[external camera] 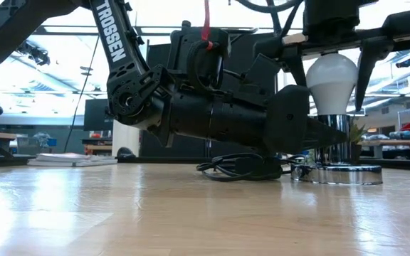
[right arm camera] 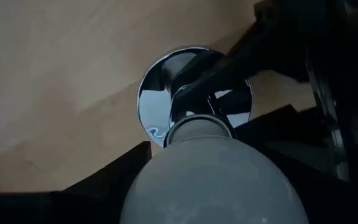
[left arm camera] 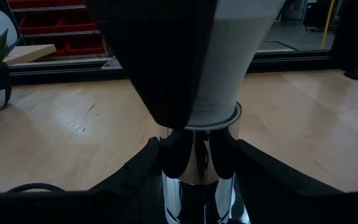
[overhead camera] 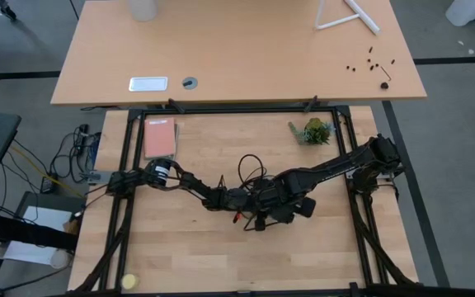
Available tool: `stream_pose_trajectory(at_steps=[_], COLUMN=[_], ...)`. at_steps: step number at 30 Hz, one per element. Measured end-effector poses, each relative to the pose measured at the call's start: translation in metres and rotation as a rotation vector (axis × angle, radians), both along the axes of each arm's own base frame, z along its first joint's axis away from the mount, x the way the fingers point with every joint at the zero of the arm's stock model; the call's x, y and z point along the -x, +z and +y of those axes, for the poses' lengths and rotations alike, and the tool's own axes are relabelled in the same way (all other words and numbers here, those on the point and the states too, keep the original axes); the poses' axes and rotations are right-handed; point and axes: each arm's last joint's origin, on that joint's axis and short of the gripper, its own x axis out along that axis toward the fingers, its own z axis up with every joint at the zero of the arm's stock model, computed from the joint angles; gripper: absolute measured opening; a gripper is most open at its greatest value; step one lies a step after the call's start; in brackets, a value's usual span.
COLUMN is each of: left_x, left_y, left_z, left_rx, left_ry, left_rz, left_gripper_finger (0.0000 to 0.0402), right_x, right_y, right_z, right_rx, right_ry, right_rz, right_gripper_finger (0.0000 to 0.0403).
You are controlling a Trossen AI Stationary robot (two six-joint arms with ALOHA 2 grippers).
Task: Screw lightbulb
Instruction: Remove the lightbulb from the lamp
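looking across the pale wood table (external camera: 119,213), you see the lightbulb (external camera: 331,78) standing upright in the chrome socket (external camera: 337,153), near the table's middle. your right gripper (external camera: 333,67) hangs over it from above, fingers (external camera: 365,67) clamped on the bulb's white globe. your left gripper (left arm camera: 197,155) lies low and level, its fingers closed around the socket's chrome neck just under the bulb. a black cord (external camera: 230,168) coils on the wood beside the socket's round base. behind, you have a second desk (overhead camera: 237,49), a small plant (overhead camera: 314,131), a pink book (overhead camera: 160,138) and red bins (left arm camera: 55,25) on shelves.
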Motion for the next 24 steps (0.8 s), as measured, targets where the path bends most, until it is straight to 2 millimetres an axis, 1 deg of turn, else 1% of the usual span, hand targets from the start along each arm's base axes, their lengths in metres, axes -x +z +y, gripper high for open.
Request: stream_pose_trajectory(at_steps=[3, 7, 10, 12, 15, 17, 19, 21, 24], left_x=[0.0, 0.0, 0.0, 0.0, 0.0, 0.0, 0.0, 0.0, 0.0], left_y=[0.0, 0.0, 0.0, 0.0, 0.0, 0.0, 0.0, -0.001, -0.001], left_z=[0.0, 0.0, 0.0, 0.0, 0.0, 0.0, 0.0, 0.0, 0.0], left_rx=[0.0, -0.001, -0.001, -0.002, -0.002, -0.002, 0.0, 0.0, -0.001], left_ry=[-0.001, -0.001, -0.002, -0.004, -0.005, -0.005, -0.005, -0.005, -0.005], left_rz=[0.0, 0.0, 0.001, 0.001, 0.002, 0.003, 0.004, 0.006, 0.012], left_gripper_finger=[0.0178, 0.0178, 0.0178, 0.0178, 0.0178, 0.0178, 0.0178, 0.0178, 0.0178], right_x=[0.0, 0.0, -0.001, -0.002, -0.003, -0.003, -0.003, -0.003, -0.002], right_y=[0.0, 0.0, 0.0, 0.0, 0.0, 0.0, 0.0, 0.0, 0.001], right_z=[0.0, -0.001, -0.003, -0.006, -0.013, -0.014, -0.014, -0.011, -0.003], right_rx=[0.003, -0.003, -0.064, -0.098, -0.108, -0.108, -0.104, -0.096, -0.091], right_ry=[-0.126, -0.379, -0.615, -0.801, -1.066, -1.193, -1.293, -1.347, -1.366], right_rz=[-0.005, -0.016, 0.01, 0.032, 0.052, 0.064, 0.066, 0.05, 0.01], right_gripper_finger=[0.0274, 0.03, 0.0325, 0.0341, 0.0363, 0.0374, 0.0382, 0.0386, 0.0386])
